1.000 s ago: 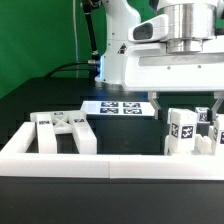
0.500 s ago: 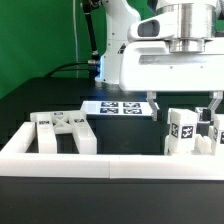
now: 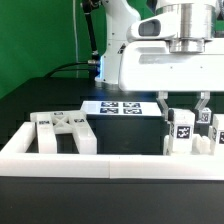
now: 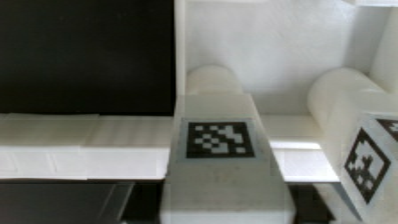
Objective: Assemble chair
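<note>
The chair parts are white blocky pieces with black-and-white tags. A square post (image 3: 182, 130) stands at the exterior view's right, and it fills the middle of the wrist view (image 4: 219, 140). A second tagged post (image 3: 215, 134) stands right beside it (image 4: 365, 135). A frame piece (image 3: 62, 128) lies at the exterior view's left. My gripper (image 3: 183, 104) hangs just above the first post. Its two fingers (image 3: 161, 105) are closed on the post, one against each side of its top. The wrist view shows the fingers at its bottom edge.
The long white rail (image 3: 100, 162) borders the front of the workspace and crosses the wrist view (image 4: 89, 135). The marker board (image 3: 120, 107) lies flat behind the parts. The robot's white base (image 3: 120, 55) stands at the back.
The two fingers have drawn closer together, from wide apart to against the post's sides. The gripped post has turned a little; the other parts have not moved.
</note>
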You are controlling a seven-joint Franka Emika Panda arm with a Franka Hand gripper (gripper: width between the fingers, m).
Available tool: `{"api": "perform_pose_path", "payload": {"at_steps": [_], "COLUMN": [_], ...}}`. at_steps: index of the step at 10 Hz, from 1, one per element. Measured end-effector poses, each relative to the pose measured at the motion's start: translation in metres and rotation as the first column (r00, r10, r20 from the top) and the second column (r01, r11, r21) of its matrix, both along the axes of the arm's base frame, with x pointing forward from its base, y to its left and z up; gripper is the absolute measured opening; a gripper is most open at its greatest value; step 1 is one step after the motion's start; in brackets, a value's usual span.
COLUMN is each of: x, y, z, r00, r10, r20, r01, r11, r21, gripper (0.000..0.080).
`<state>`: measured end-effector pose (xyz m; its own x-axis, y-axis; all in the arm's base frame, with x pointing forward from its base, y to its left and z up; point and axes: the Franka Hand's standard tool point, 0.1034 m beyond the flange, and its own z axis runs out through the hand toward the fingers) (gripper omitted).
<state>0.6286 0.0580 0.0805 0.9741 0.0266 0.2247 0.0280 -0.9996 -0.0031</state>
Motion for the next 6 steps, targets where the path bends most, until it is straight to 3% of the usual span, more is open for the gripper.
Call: {"api": "perform_pose_path", "payload": {"at_steps": [1,3,6], "x": [0.0,0.0018,0.0014], "y": [0.0,0.0015,-0.0001], "z": [-0.0001,-0.0008,-0.0009], "r00": [0.999,0.957,0.788], "r10": [-0.038,-0.29,-0.614], "r20": [-0.001,-0.01,-0.053], "r01": [0.038,0.29,0.614], "r11": [0.999,0.954,0.776], "r21": [0.009,0.07,0.143], "gripper": [0.0289,0.0289,0.0291]}}
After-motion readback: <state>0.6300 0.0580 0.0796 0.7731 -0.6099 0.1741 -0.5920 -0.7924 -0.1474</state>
